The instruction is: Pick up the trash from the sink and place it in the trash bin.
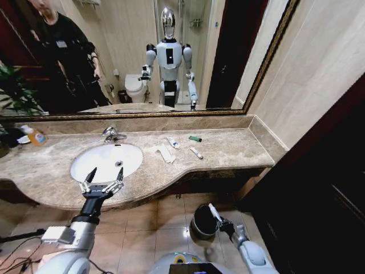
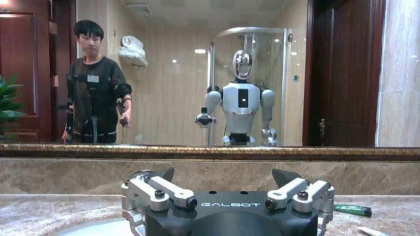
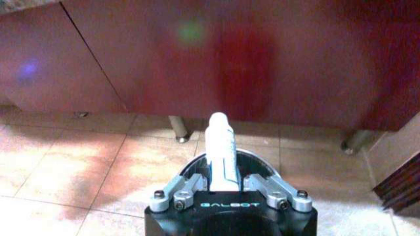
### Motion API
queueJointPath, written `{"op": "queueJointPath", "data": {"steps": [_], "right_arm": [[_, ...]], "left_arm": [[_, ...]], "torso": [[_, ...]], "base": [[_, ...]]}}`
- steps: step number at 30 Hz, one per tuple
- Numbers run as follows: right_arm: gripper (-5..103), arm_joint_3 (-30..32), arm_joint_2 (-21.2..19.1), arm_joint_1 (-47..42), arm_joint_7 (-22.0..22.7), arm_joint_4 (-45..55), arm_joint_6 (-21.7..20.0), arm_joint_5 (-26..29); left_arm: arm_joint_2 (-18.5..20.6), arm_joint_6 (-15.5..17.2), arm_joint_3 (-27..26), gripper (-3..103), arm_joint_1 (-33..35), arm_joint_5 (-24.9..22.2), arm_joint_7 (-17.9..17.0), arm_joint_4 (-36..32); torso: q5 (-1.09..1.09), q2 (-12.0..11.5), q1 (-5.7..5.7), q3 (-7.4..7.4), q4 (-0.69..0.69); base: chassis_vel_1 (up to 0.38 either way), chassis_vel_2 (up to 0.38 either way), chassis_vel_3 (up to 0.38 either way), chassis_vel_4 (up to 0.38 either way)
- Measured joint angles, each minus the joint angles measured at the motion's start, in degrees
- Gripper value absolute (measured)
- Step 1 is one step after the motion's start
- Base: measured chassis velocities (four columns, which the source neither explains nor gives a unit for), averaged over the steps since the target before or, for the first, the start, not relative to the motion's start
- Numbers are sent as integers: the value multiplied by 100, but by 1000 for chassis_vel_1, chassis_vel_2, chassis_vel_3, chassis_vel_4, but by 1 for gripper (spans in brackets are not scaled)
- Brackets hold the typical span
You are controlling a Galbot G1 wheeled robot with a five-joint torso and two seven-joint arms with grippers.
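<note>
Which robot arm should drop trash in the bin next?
The right. Its tool is shut on a white tube just beside the trash bin, while the left tool hangs open and empty by the sink.

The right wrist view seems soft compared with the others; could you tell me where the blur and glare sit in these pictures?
Right wrist view: the small white tube in the right gripper is blurred at its tip, and hazy green and blue flares float on the dark red cabinet front. Head view: the picture bends at its edges, curving the beige marble counter. Left wrist view: the left gripper is sharp.
</note>
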Motion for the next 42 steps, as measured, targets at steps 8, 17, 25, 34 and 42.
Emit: {"op": "queueJointPath", "data": {"steps": [8, 17, 25, 34, 42], "right_arm": [[24, -7, 217, 351, 35, -382, 81, -107], [24, -14, 274, 603, 52, -709, 157, -166], [40, 3, 225, 533, 110, -635, 218, -230], [73, 10, 167, 436, 105, -529, 257, -254], [97, 5, 156, 398, 103, -450, 256, -245]], "left_arm": [[0, 0, 0, 100, 0, 0, 0, 0], [0, 0, 0, 100, 0, 0, 0, 0], [0, 0, 0, 100, 0, 0, 0, 0], [0, 0, 0, 100, 0, 0, 0, 0], [0, 0, 0, 100, 0, 0, 0, 0]], "torso": [[-1, 0, 0, 0, 0], [0, 0, 0, 0, 0], [0, 1, 0, 0, 0], [0, 1, 0, 0, 0], [0, 0, 0, 0, 0]], "base": [[0, 0, 0, 0], [0, 0, 0, 0], [0, 0, 0, 0], [0, 0, 0, 0], [0, 0, 0, 0]]}}
